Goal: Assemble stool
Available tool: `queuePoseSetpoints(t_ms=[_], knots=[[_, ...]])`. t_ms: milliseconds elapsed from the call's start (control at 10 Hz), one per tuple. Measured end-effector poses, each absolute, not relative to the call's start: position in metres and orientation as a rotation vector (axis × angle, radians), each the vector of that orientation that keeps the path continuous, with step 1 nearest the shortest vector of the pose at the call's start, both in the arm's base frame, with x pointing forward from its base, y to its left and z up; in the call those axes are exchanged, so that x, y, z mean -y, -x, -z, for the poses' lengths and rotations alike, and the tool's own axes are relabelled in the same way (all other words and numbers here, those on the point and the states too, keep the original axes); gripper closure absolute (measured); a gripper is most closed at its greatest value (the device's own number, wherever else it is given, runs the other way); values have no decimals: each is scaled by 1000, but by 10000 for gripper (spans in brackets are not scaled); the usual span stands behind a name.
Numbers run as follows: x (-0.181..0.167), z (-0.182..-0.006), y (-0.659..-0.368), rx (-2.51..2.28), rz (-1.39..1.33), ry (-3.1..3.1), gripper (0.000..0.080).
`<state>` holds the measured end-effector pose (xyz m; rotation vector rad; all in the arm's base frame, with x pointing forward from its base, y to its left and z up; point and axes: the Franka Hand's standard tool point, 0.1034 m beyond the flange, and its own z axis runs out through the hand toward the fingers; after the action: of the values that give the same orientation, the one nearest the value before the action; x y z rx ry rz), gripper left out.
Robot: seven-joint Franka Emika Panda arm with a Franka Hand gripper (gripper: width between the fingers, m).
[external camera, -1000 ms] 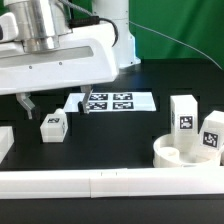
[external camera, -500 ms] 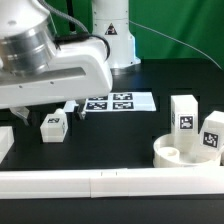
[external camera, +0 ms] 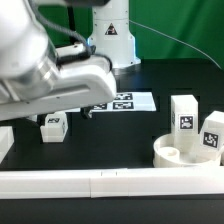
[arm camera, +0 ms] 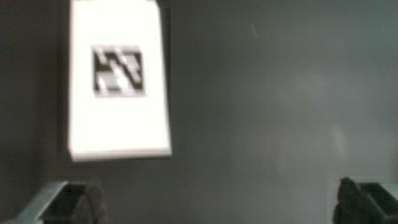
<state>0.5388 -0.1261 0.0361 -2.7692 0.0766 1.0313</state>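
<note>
The round white seat drum sits at the exterior view's right, with two tagged white legs standing upright in it. A third small tagged leg lies on the black table at the left, under my arm. In the wrist view a white leg with a square tag lies flat on the dark table, beyond my fingers and to one side of the gap. My gripper is open wide and empty. Both dark fingertips show at the frame's edge, and nothing touches them.
The marker board lies flat on the table behind the small leg. A long white rail runs along the front edge. Another white block shows at the left edge. The robot base stands at the back.
My arm has swung and tilted over the exterior view's left, now covering more of it. The gripper stays open. The stool parts have not moved.
</note>
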Motion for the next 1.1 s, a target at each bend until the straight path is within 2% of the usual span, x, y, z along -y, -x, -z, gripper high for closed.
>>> queuePoseSetpoints(t_ms=[200,600,800,1100], knots=[[137,-31,-542,-74,-1050,2788,150],[137,-30,-539,-76,-1070,2786,150],[142,-30,-516,-148,-1346,2760,150],[138,-27,-512,-177,-1420,2723,150]])
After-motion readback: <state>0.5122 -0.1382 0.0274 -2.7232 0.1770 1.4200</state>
